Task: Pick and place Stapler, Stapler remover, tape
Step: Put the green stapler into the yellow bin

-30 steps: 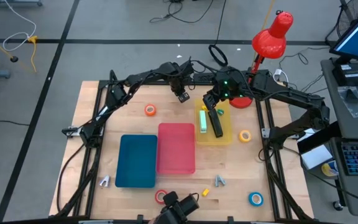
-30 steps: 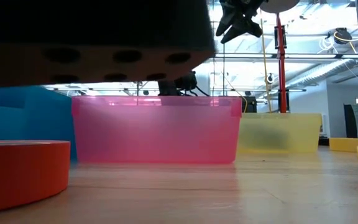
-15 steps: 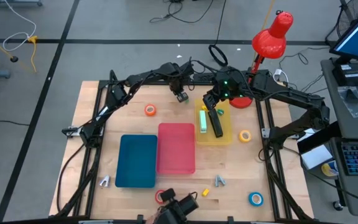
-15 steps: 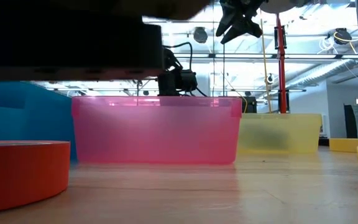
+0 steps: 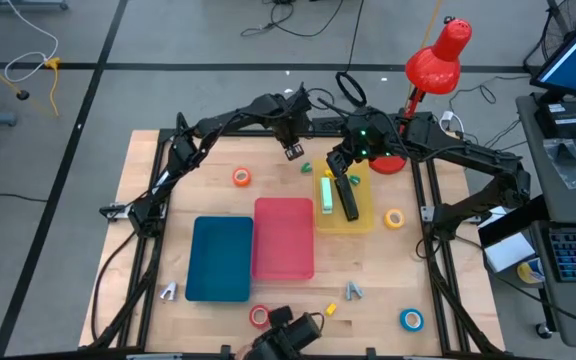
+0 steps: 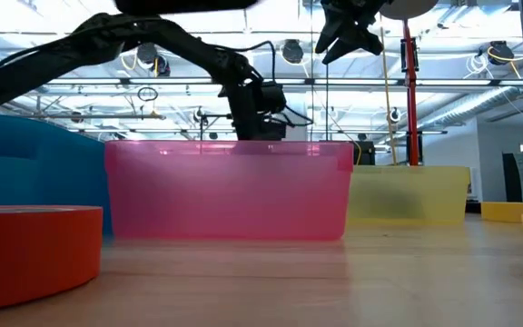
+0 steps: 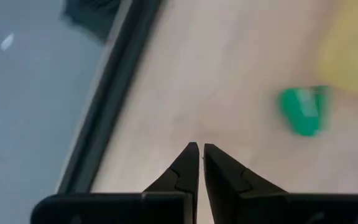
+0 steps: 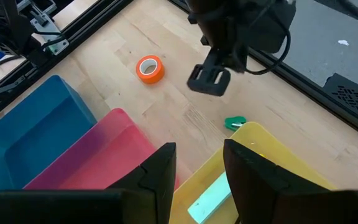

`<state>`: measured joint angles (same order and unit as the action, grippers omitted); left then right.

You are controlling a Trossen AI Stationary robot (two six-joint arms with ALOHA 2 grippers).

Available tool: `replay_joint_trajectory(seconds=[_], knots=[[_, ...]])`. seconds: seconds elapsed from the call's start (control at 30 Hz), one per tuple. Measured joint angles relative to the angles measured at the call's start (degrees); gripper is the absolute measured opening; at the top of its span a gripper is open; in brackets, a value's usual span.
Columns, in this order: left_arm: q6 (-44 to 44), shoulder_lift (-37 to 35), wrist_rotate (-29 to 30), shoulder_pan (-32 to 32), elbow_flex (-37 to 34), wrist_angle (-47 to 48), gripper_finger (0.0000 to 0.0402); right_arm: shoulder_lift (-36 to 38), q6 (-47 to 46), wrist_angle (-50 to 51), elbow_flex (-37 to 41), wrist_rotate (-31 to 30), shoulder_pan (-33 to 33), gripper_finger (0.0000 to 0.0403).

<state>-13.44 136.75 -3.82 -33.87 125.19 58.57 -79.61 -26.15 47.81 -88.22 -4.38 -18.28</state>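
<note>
My left gripper (image 5: 293,151) is shut and empty above the table's far middle; it also shows in the low view (image 6: 260,123) and its own wrist view (image 7: 197,147). A small green piece (image 5: 306,167) lies on the wood just beside it, next to the yellow bin's far left corner (image 7: 303,111). My right gripper (image 5: 340,172) is open and empty over the yellow bin (image 5: 366,215), which holds a pale green stapler (image 5: 326,194) and a black stapler (image 5: 349,201). Tape rolls lie flat on the table: orange (image 5: 241,177), yellow (image 5: 395,218), red-orange (image 5: 259,316), blue (image 5: 411,319).
A pink bin (image 5: 284,238) and a blue bin (image 5: 220,258) stand side by side mid-table. Two grey staple removers (image 5: 169,291) (image 5: 353,290) and a small yellow piece (image 5: 330,310) lie near the front. A red lamp (image 5: 436,58) stands at the far right. A dark device (image 5: 286,332) sits at the near edge.
My left gripper has risen a little, and the green piece now shows clear of it. The dark device at the near edge has shifted and no longer blocks the top of the low view.
</note>
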Motion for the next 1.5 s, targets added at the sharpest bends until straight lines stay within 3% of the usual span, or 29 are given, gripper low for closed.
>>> replay_joint_trajectory(seconds=[0.13,0.3,0.6,0.77,0.93,1.2,1.5], knots=[[-1.2,0.0,-9.5,0.2,0.0,1.4,0.0029,0.0,0.0,0.0,0.0,0.0,0.0,0.0125],[-0.8,0.4,-10.2,1.5,0.0,1.5,0.0051,0.0,0.0,0.0,0.0,0.0,0.0,0.0125],[1.8,0.8,-10.2,3.9,0.0,0.9,0.0197,0.0,0.0,0.0,0.0,0.0,0.0,0.0125],[2.8,1.0,-9.4,4.7,-2.1,-2.8,0.0243,0.0,-0.1,0.0,0.0,0.0,0.0,0.0125],[3.7,1.0,-8.8,4.7,-2.1,-2.8,0.0244,0.0,-0.2,0.0,0.0,0.0,0.0,0.0125],[5.1,1.0,-12.7,3.3,-2.1,-2.5,0.0237,0.0,-0.2,0.0,0.0,0.0,0.0,0.0125],[-12.5,0.4,-9.2,1.3,-2.1,0.1,0.0237,0.0,-0.2,0.0,0.0,0.1,0.0,0.0125]])
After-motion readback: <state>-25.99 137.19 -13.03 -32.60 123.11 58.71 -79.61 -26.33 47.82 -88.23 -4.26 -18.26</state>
